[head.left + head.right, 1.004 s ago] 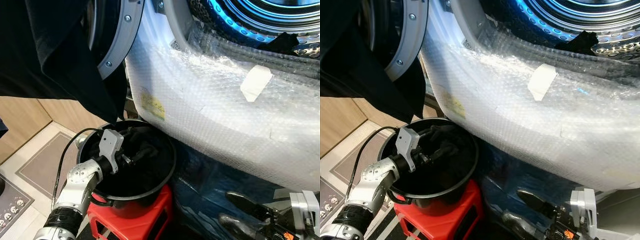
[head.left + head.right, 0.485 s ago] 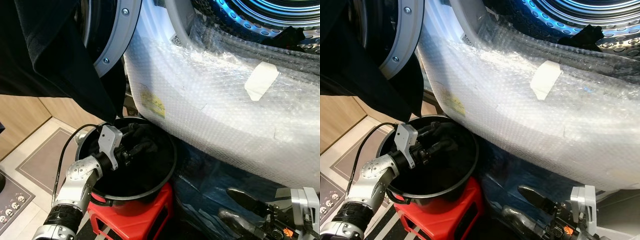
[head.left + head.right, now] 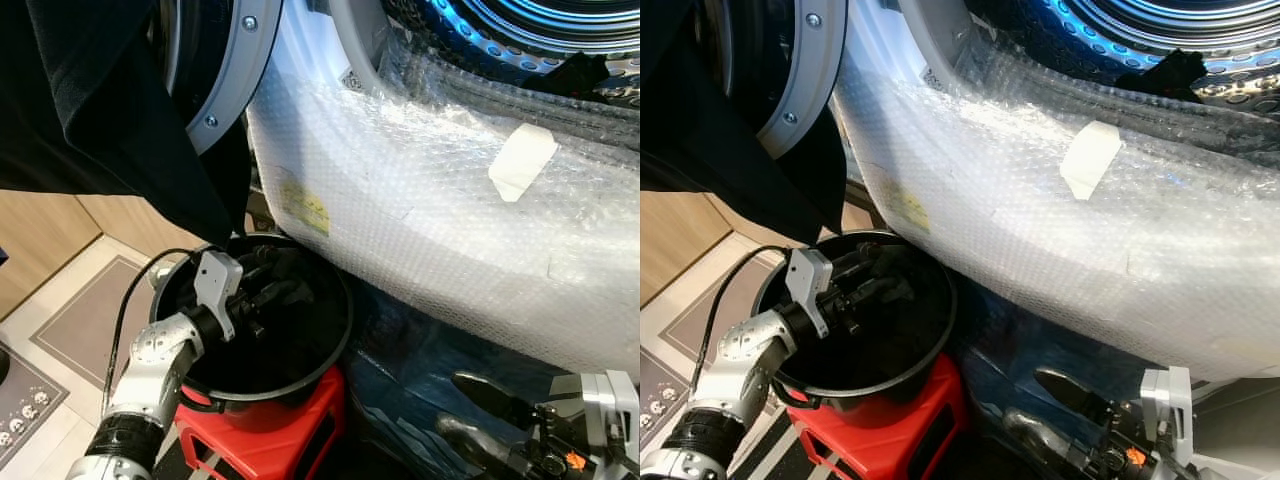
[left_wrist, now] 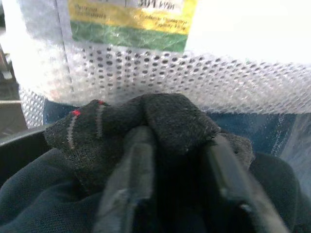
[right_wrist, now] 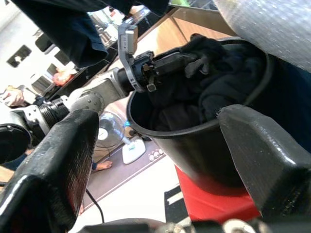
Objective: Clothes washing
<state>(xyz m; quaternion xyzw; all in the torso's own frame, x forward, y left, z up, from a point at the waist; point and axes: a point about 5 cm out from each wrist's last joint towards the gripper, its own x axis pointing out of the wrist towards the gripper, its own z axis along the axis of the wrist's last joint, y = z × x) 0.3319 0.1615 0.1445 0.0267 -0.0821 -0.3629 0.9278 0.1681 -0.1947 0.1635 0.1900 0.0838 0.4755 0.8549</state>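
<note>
Inside the black bucket (image 3: 300, 345), my left gripper (image 3: 262, 298) clamps a dark garment (image 4: 160, 121); the drum (image 3: 520, 30) lies up-right. My right gripper (image 3: 480, 415) hangs open.

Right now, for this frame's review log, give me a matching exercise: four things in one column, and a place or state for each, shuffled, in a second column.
Things:
1. left gripper
2. right gripper
3. black bucket
4. dark garment

Places or states:
A. stands on the red stool
B. hangs over the open washer door
C. jaws shut on a dark sock inside the bucket
D. jaws open, low beside the stool

Pairs: 1-C, 2-D, 3-A, 4-B
</note>
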